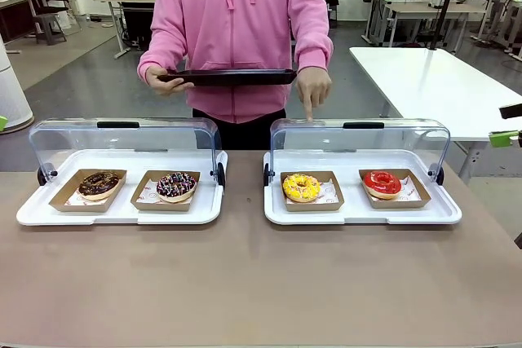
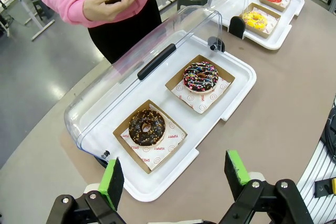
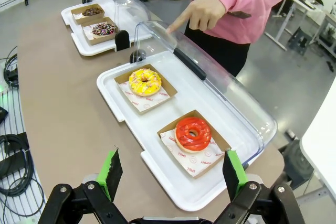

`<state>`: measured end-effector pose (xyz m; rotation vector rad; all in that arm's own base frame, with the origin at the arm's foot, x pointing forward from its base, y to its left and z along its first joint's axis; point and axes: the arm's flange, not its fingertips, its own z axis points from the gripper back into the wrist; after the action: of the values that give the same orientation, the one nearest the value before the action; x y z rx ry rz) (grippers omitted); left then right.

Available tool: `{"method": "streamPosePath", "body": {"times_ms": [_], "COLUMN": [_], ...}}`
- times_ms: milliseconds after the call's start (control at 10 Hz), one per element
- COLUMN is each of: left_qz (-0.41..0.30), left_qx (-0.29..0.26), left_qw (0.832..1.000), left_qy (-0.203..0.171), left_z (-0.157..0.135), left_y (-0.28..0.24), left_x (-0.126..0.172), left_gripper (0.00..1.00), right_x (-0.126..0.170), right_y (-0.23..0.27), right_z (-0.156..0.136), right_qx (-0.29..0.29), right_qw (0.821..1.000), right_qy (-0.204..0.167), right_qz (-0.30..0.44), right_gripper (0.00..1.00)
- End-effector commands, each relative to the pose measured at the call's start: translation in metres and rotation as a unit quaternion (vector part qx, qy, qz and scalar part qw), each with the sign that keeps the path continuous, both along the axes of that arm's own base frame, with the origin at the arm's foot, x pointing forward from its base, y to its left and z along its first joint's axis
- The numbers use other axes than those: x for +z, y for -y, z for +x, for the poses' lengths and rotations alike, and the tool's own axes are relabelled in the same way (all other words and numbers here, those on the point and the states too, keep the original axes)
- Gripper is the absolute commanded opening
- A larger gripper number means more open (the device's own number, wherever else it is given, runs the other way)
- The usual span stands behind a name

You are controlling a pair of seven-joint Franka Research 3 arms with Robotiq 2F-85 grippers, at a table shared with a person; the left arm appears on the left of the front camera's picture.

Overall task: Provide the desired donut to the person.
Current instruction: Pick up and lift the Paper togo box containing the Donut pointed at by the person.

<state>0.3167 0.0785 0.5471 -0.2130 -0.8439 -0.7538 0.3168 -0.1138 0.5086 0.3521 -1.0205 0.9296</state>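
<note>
Donut (image 3: 145,81), yellow, in tray (image 3: 107,94), well beyond right tool (image 3: 172,169), jaws apart and empty.

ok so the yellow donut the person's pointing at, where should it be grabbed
Likely across the outer sides of the yellow donut, coming straight down: it lies flat in its shallow brown card tray, frosting up, and the clear lid is swung back to the far side, leaving the top open. The open right gripper is nearer it.
</note>
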Motion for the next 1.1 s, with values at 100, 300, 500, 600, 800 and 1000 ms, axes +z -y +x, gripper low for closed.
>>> {"method": "streamPosePath", "body": {"times_ms": [100, 300, 500, 600, 800, 1000], "left_qz": [0.000, 0.000, 0.000, 0.000, 0.000, 0.000], "left_qx": [0.001, 0.001, 0.001, 0.001, 0.001, 0.001], "left_qw": [1.000, 1.000, 1.000, 1.000, 1.000, 1.000], "left_qy": [-0.002, -0.002, -0.002, -0.002, -0.002, -0.002], "left_z": [-0.0001, -0.0001, -0.0001, -0.0001, -0.0001, -0.0001], "left_y": [-0.0007, -0.0007, -0.0007, -0.0007, -0.0007, -0.0007], "left_x": [-0.0006, -0.0006, -0.0006, -0.0006, -0.0006, -0.0006], "left_gripper": [1.00, 1.00, 1.00, 1.00, 1.00, 1.00], "right_x": [-0.0005, -0.0005, -0.0005, -0.0005, -0.0005, -0.0005], "right_y": [-0.0003, -0.0003, -0.0003, -0.0003, -0.0003, -0.0003], "right_z": [0.0028, 0.0028, 0.0028, 0.0028, 0.0028, 0.0028], "right_qx": [0.004, 0.004, 0.004, 0.004, 0.004, 0.004], "right_qw": [1.000, 1.000, 1.000, 1.000, 1.000, 1.000], "right_qy": [0.003, 0.003, 0.003, 0.003, 0.003, 0.003], "right_qz": [0.010, 0.010, 0.010, 0.010, 0.010, 0.010], "right_gripper": [1.00, 1.00, 1.00, 1.00, 1.00, 1.00]}}
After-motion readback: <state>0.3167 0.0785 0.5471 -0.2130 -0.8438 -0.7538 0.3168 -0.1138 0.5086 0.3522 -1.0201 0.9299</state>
